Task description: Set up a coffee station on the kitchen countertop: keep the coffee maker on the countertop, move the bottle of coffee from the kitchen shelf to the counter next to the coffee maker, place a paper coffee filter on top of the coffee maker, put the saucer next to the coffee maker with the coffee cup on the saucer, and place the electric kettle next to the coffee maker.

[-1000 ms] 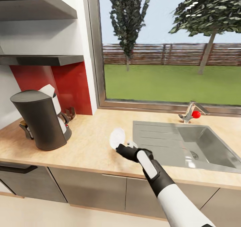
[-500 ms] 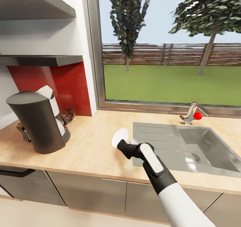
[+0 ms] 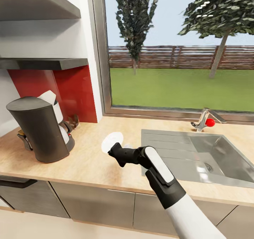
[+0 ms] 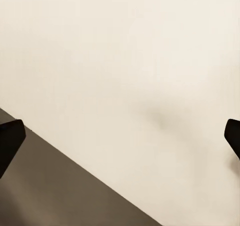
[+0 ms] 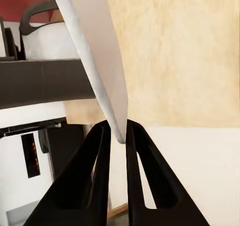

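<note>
My right gripper [image 3: 113,151] is shut on the rim of the saucer [image 3: 112,141], a small round white plate held tilted just above the kitchen countertop [image 3: 88,161]. In the right wrist view the saucer [image 5: 95,51] runs edge-on out from between the black fingers [image 5: 97,151]. To the left stands the coffee maker [image 3: 38,129], a tall dark grey drum. Its jug, with a black handle and a red detail, is half hidden behind its body. A small gold-capped thing [image 3: 22,134] peeks out at its left. The kitchen shelf [image 3: 46,63] looks bare. My left gripper [image 4: 120,136] is open over a pale surface.
A steel sink [image 3: 197,154] with a red-knobbed tap [image 3: 205,121] fills the counter's right half. A thicker black shelf [image 3: 35,6] hangs above the thin one. A red splashback [image 3: 76,91] and a large window back the counter. Dark grey cabinet fronts [image 3: 95,200] run below.
My right gripper has carried the saucer left along the counter, from the sink's edge toward the coffee maker. The head camera has shifted slightly.
</note>
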